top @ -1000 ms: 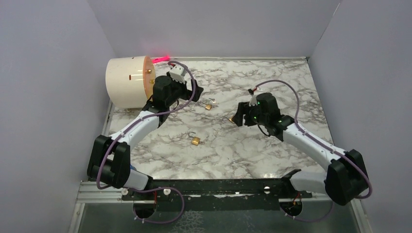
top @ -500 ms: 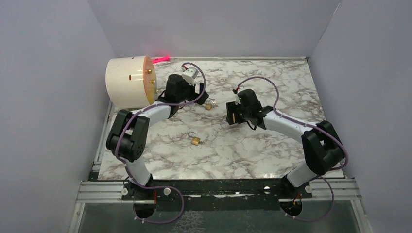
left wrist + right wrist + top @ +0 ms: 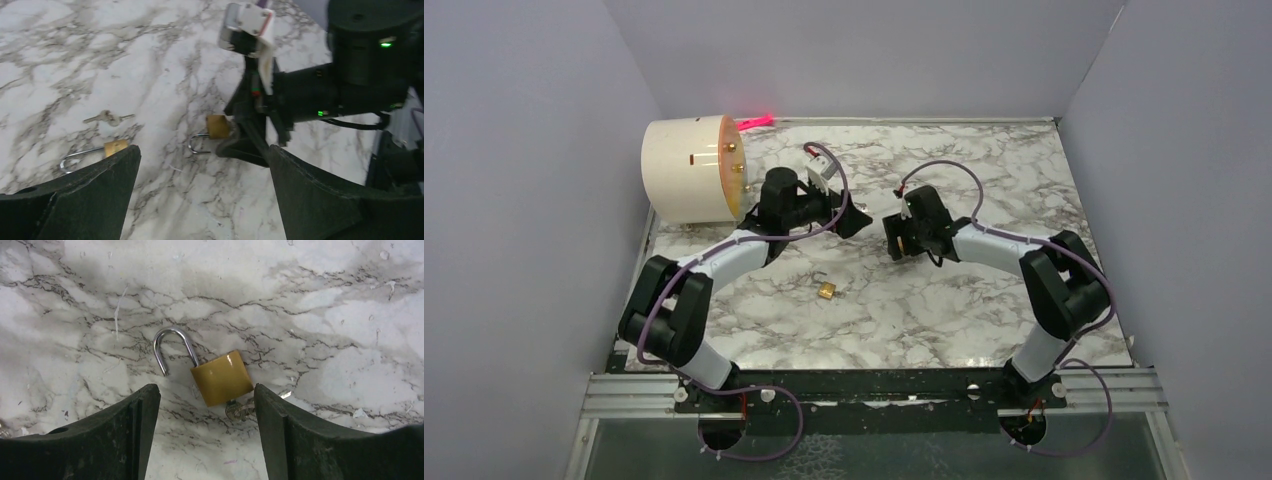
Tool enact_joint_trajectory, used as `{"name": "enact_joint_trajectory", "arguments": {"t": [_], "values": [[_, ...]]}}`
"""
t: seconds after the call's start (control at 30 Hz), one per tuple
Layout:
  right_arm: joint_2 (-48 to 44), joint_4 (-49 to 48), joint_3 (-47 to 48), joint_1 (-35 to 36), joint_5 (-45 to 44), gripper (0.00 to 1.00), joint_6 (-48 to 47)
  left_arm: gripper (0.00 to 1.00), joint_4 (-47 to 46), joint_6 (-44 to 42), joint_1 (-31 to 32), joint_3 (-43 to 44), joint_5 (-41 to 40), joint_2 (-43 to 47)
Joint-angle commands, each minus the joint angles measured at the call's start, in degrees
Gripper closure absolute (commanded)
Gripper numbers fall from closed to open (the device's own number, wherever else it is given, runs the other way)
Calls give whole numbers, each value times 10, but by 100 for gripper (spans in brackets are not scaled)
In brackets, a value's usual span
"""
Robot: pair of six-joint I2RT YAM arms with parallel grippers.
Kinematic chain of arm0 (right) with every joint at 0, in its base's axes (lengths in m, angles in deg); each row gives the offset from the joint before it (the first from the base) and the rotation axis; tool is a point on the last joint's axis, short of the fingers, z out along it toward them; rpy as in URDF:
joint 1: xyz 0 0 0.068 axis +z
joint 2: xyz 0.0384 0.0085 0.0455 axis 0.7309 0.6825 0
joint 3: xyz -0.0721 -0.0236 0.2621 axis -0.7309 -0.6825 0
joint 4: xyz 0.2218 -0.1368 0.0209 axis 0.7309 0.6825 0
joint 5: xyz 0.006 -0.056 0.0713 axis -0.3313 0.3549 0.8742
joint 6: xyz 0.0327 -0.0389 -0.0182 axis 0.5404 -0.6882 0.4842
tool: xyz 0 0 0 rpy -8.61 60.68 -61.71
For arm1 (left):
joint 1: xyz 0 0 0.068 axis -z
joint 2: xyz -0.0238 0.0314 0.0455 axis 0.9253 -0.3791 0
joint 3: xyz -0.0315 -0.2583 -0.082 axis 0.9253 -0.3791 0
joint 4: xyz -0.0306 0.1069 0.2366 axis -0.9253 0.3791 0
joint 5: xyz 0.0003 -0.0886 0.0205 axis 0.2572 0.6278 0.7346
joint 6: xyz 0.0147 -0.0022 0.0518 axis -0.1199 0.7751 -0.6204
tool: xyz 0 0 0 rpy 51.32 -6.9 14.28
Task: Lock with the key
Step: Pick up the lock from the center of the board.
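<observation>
Right hand (image 3: 204, 392) open low over the marble table (image 3: 310, 295), brass padlock (image 3: 221, 378) with key (image 3: 241, 411) lying untouched between its fingers (image 3: 135, 440), left hand (image 3: 202, 155) spread wide, empty

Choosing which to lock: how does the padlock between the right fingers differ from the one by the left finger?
Right padlock has an inserted key at its base; left padlock has a loose key lying apart. Right padlock lies between the open right fingers; left padlock lies by one left finger. Both brass, flat.
</observation>
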Motion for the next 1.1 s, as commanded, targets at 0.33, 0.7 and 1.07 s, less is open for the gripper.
{"name": "enact_joint_trajectory", "arguments": {"t": [0.33, 0.7, 1.07], "values": [[93, -51, 44, -20, 19, 31, -15, 1, -53, 35, 4, -76, 187, 111], [51, -33, -1, -21, 25, 40, -5, 2, -39, 87, 10, 4, 453, 63], [15, -19, -22, -21, 7, 36, 0, 2, -37, 107, 29, 30, 514, 72]]}}
